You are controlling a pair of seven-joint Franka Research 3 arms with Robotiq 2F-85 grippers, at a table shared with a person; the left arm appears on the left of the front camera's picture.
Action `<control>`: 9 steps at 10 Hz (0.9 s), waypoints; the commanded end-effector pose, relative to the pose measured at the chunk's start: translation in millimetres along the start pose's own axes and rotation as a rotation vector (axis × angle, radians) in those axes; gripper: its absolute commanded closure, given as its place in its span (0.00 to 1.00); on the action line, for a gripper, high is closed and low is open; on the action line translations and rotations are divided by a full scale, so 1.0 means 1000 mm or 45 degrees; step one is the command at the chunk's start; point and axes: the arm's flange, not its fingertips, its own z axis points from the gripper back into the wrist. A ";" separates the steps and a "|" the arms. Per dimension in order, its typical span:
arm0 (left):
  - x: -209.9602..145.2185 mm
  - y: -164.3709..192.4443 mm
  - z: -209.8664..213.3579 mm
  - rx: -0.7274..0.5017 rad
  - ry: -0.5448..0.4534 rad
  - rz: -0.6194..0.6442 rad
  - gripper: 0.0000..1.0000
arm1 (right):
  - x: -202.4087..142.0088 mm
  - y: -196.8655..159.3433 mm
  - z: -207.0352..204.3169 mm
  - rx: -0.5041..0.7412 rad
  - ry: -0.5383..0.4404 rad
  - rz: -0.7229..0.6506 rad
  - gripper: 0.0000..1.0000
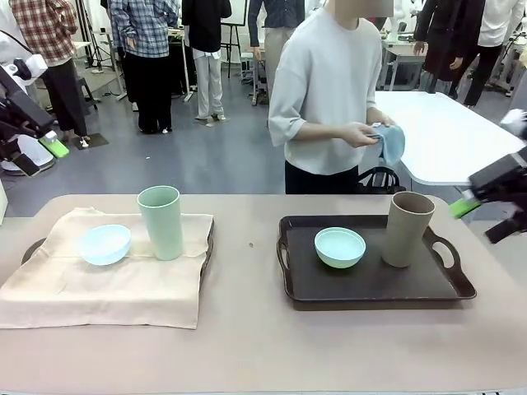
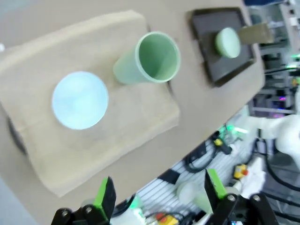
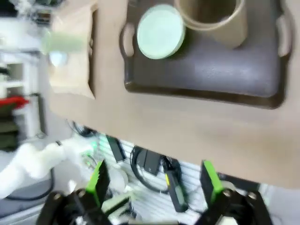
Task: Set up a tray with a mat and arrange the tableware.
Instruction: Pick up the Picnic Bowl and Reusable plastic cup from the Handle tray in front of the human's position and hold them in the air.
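On the left of the table [image 1: 247, 346], a beige mat [image 1: 107, 288] is draped over a tray whose dark rim [image 1: 209, 239] peeks out. The pale blue bowl [image 1: 104, 243] and the light green cup [image 1: 160, 222] stand on the mat, just beside each other. To the right, a bare dark tray [image 1: 370, 284] holds the mint green bowl [image 1: 340, 247] and the tan brown cup [image 1: 407, 229]. The left pincer [image 2: 159, 187] hangs above the table with its fingers spread wide and nothing between them; the right pincer [image 3: 154, 180] does likewise. Across the table a person holds what looks like a blue cloth [image 1: 391, 141].
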 end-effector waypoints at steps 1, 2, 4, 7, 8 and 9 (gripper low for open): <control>-0.013 0.008 -0.001 -0.200 -0.027 -0.047 0.00 | -0.014 -0.031 -0.003 0.121 -0.100 0.026 0.00; -0.021 0.000 -0.008 0.021 -0.045 -0.139 0.00 | 0.000 0.000 0.000 0.000 0.000 0.000 0.00; -0.003 0.003 0.002 -0.085 -0.022 -0.016 0.00 | 0.000 0.000 0.000 0.000 0.000 0.000 0.00; -0.017 0.016 0.013 -0.180 -0.062 0.081 0.00 | 0.011 -0.034 0.031 0.099 -0.068 -0.022 0.00; -0.030 0.041 0.019 -0.255 -0.114 0.173 0.00 | 0.019 -0.067 0.056 0.170 -0.106 -0.091 0.00; -0.036 0.068 0.024 -0.384 -0.139 0.302 0.00 | 0.028 -0.087 0.073 0.217 -0.151 -0.120 0.00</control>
